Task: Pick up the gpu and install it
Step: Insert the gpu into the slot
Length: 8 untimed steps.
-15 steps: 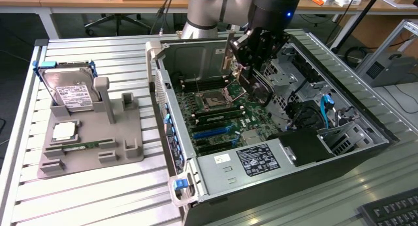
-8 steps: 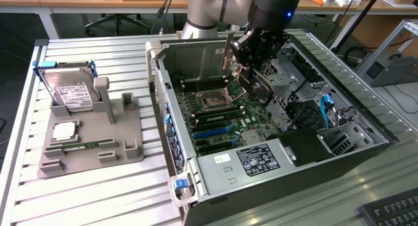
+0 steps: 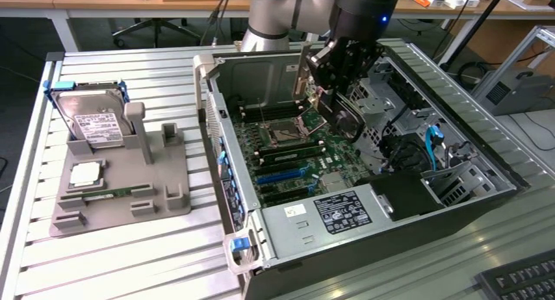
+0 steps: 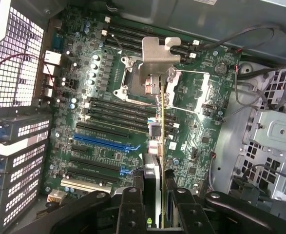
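Observation:
My gripper [image 3: 334, 92] hangs over the open computer case [image 3: 485, 183] and is shut on the gpu [image 3: 344, 123]. The gpu is a flat card with a black face, tilted above the motherboard [image 3: 290, 154]. In the wrist view the gpu [image 4: 157, 124] appears edge-on, running away from my gripper [image 4: 157, 207], with its silver end bracket [image 4: 157, 58] at the far end over the CPU socket area. It is clamped between the black fingers [image 4: 132, 207]. The blue expansion slots [image 4: 106, 141] lie on the board beside and below the card; the card floats above the board, apart from them.
On the exterior view's left, a grey holder [image 3: 121, 202] carries a silver hard drive [image 3: 95, 121], a processor [image 3: 85, 175] and a green RAM stick [image 3: 104, 195]. Cables [image 3: 433, 147], a black power supply [image 3: 403, 195] and drive cages crowd the case's right side. A keyboard [image 3: 520, 280] sits at the lower right.

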Each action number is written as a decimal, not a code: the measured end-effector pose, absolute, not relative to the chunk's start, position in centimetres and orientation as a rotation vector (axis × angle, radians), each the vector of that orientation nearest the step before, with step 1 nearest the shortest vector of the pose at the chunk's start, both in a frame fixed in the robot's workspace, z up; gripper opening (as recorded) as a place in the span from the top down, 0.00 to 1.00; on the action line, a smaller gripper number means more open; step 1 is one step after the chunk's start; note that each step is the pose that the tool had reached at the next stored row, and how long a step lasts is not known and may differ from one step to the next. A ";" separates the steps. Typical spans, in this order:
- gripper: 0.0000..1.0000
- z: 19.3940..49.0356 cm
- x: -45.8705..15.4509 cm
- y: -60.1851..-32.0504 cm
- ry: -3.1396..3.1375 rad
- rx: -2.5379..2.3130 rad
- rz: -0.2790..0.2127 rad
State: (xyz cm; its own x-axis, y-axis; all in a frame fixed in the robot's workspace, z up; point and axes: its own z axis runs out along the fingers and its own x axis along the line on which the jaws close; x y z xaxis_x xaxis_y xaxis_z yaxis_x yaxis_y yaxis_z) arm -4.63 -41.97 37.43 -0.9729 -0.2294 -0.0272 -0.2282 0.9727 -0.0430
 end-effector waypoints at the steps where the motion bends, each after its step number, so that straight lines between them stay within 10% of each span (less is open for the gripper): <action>1: 0.73 37.4 -4.6 -42.0 3.088 -0.359 -0.064; 8: 0.73 37.4 -4.6 -42.0 3.088 -0.359 -0.067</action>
State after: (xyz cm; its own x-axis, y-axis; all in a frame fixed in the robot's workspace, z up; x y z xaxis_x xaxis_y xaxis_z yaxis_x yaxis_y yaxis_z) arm -4.64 -41.98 37.41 -0.9728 -0.2301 -0.0264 -0.2288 0.9724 -0.0465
